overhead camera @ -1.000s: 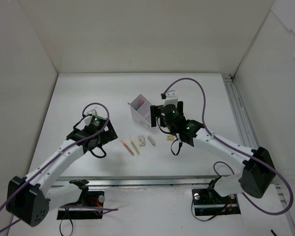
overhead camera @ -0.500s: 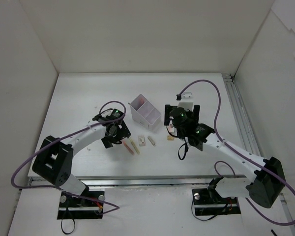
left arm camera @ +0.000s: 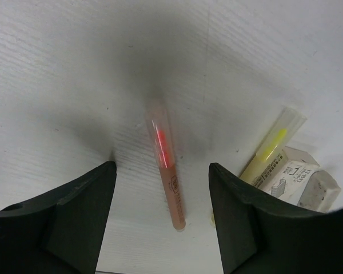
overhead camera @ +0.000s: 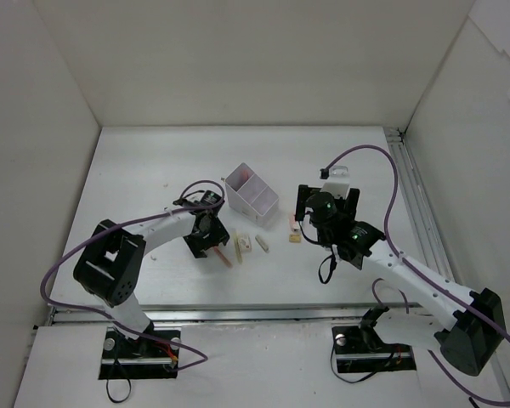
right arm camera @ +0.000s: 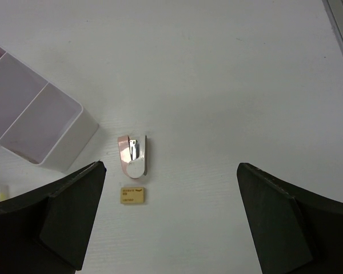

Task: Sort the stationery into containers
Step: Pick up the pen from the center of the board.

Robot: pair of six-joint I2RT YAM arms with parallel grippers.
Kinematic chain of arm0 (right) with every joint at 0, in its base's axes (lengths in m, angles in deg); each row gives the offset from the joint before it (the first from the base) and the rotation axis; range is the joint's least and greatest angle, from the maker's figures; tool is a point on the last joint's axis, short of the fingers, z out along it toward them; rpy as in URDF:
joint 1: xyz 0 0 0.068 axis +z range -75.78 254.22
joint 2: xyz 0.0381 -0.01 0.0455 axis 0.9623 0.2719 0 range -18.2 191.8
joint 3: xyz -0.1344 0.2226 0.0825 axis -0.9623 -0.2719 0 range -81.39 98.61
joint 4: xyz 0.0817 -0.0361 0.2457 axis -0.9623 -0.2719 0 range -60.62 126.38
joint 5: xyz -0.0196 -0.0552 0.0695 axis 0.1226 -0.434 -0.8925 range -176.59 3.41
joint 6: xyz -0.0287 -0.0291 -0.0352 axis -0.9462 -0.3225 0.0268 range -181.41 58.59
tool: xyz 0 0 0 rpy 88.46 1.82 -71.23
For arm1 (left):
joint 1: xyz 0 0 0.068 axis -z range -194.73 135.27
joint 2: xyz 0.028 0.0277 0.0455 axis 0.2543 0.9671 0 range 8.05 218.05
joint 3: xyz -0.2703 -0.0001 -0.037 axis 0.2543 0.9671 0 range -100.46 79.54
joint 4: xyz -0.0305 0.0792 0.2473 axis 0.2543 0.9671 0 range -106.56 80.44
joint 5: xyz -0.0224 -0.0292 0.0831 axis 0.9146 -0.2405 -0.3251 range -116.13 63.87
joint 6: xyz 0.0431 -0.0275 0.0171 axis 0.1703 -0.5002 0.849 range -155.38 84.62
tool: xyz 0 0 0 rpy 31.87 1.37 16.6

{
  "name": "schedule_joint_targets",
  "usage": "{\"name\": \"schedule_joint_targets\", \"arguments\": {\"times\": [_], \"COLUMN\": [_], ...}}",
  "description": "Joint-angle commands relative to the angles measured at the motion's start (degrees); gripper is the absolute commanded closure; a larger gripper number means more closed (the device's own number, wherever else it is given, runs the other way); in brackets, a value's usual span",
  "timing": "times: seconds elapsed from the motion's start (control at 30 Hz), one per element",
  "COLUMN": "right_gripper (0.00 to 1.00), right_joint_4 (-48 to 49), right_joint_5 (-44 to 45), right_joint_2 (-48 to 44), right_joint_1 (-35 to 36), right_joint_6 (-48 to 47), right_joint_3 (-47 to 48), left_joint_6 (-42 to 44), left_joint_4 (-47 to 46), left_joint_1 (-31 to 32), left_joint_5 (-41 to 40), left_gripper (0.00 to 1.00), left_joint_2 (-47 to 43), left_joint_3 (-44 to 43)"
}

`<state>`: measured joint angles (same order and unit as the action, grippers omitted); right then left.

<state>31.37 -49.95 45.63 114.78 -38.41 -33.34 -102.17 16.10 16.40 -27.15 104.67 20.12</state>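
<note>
A pink pen point(left arm camera: 166, 162) lies on the table between the jaws of my left gripper point(left arm camera: 160, 197), which stand apart on either side of it without touching. From above, the left gripper point(overhead camera: 211, 244) sits low over the pink pen point(overhead camera: 224, 257). Beside it lie a yellow pen point(left arm camera: 271, 149) and a white eraser point(left arm camera: 297, 178). The three-compartment container point(overhead camera: 252, 194) stands behind them. My right gripper point(right arm camera: 171, 217) hangs wide open and empty above a tan eraser point(right arm camera: 132, 196) and a pinkish-white stapler point(right arm camera: 132, 155), right of the container point(right arm camera: 34, 114).
A second white eraser point(overhead camera: 262, 243) lies between the yellow pen point(overhead camera: 236, 246) and the tan eraser point(overhead camera: 294, 239). White walls enclose the table on three sides. A metal rail point(overhead camera: 416, 204) runs along the right edge.
My left gripper has swung right and down over the pink pen and its jaws have narrowed. My right arm has drawn back to the right from the container, which has stayed as it was.
</note>
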Motion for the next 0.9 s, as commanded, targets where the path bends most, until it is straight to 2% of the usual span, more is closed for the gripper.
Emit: {"name": "schedule_joint_targets", "arguments": {"times": [0.0,0.03,0.07,0.33,0.4,0.47,0.53,0.73,0.87], "right_gripper": [0.02,0.02,0.02,0.02,0.02,0.02,0.02,0.02,0.02], "right_joint_4": [1.68,1.68,1.68,1.59,1.68,1.68,1.68,1.68,1.76], "right_joint_5": [2.21,2.12,2.12,2.47,2.47,2.47,2.38,1.77,1.24], "right_joint_2": [-1.43,-1.43,-1.34,-1.52,-1.52,-1.43,-1.52,-2.13,-2.31], "right_joint_1": [-0.65,-0.65,-0.65,-0.74,-0.83,-0.83,-0.83,-1.0,-0.83], "right_joint_6": [1.43,1.52,1.52,1.52,1.6,1.6,1.52,1.08,-0.23], "right_joint_3": [-0.06,-0.06,-0.15,-0.33,-0.33,-0.33,-0.33,-0.5,-0.33], "left_joint_6": [-2.65,-2.82,-2.65,-2.21,-2.3,-2.21,-2.03,1.83,7.09], "left_joint_4": [0.38,0.64,0.82,5.83,5.92,5.92,6.44,9.08,8.65], "left_joint_1": [0.24,0.24,0.24,1.38,1.38,1.38,1.91,4.46,7.53], "left_joint_5": [-0.21,-0.39,-0.91,-3.47,-3.64,-4.08,-4.69,-11.54,-23.2], "left_gripper": [0.41,0.43,0.51,0.72,0.81,0.95,1.0,1.0,1.0], "left_joint_2": [-1.61,-1.52,-1.26,3.22,3.58,3.58,3.4,-0.28,-7.3], "left_joint_3": [0.88,0.8,0.45,-5.09,-5.01,-5.0,-5.53,-9.13,-11.5]}}
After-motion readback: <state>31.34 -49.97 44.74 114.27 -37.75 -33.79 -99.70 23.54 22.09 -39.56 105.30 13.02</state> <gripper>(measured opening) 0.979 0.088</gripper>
